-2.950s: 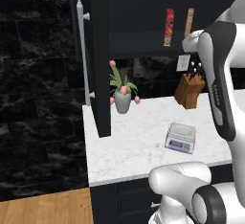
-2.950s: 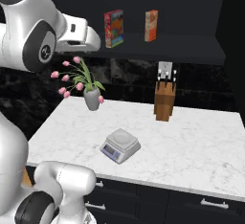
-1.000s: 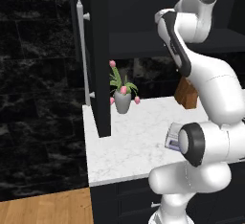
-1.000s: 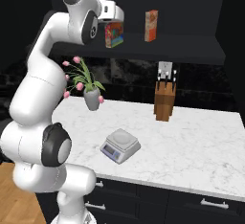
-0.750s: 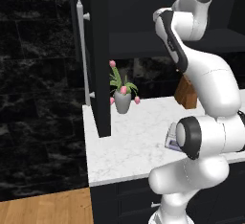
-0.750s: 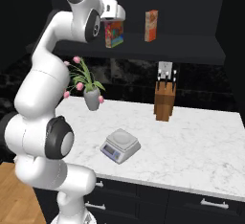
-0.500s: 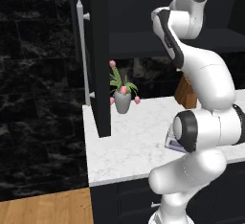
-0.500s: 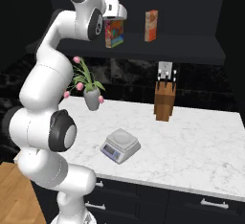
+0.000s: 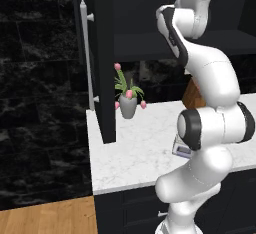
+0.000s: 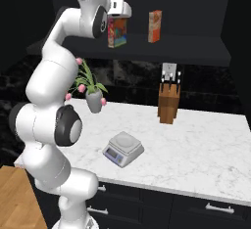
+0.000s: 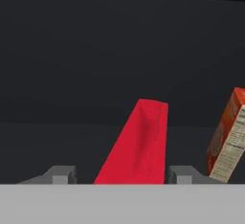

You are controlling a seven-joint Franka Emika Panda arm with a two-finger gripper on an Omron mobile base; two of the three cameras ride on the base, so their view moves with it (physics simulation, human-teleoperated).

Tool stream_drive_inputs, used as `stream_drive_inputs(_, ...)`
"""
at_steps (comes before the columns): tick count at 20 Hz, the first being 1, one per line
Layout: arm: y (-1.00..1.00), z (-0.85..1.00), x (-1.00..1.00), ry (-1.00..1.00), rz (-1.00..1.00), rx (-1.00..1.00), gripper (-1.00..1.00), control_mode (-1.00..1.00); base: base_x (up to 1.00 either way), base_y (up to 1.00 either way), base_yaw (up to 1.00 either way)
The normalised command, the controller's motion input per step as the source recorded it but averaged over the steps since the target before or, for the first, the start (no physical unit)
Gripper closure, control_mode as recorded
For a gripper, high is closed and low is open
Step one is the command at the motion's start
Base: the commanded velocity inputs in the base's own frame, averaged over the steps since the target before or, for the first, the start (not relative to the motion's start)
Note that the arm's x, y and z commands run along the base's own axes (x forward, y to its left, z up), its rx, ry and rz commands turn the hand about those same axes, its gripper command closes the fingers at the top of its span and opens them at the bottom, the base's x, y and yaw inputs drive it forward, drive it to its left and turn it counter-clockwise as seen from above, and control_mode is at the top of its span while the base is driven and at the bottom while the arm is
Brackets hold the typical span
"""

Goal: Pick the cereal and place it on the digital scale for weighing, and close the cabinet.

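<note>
On the cabinet (image 10: 162, 47) shelf, a tan-orange box (image 10: 155, 26) is standing well apart at 3 o'clock from the cereal (image 10: 117, 32), leaving the red box free on that side. Below on the surface (image 10: 196, 145), a flower vase (image 10: 93, 101) is sitting at 9 o'clock, a knife block (image 10: 169, 103) at 1 o'clock near the back wall, and the scale (image 10: 123, 149) is lying between them toward the front edge, with nothing on it. The arm is reaching upward from the base, elbow high, with the hand levelled into the shelf opening. In the hand view the claw (image 11: 115, 175) is straddling the cereal's narrow edge, a fingertip (image 11: 61, 174) showing on each side with gaps beside the box; whether it is gripping I cannot tell. The cabinet door (image 9: 102, 58) is standing open at 9 o'clock, its bar handle (image 9: 86, 58) facing out. The walls are dark marble and the floor (image 9: 45, 218) is wooden.
</note>
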Motion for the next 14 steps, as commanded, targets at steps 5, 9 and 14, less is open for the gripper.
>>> stream_drive_inputs(5,-0.22,-0.12,0.01,0.00,0.00,0.04,1.00,-1.00,0.00,0.00,0.00)
stream_drive_inputs(9,0.04,-0.07,-0.11,-0.12,0.00,0.00,1.00,-1.00,0.00,0.00,0.00)
stream_drive_inputs(14,0.23,0.25,-0.42,-0.36,0.00,0.02,1.00,-1.00,0.00,0.00,0.00)
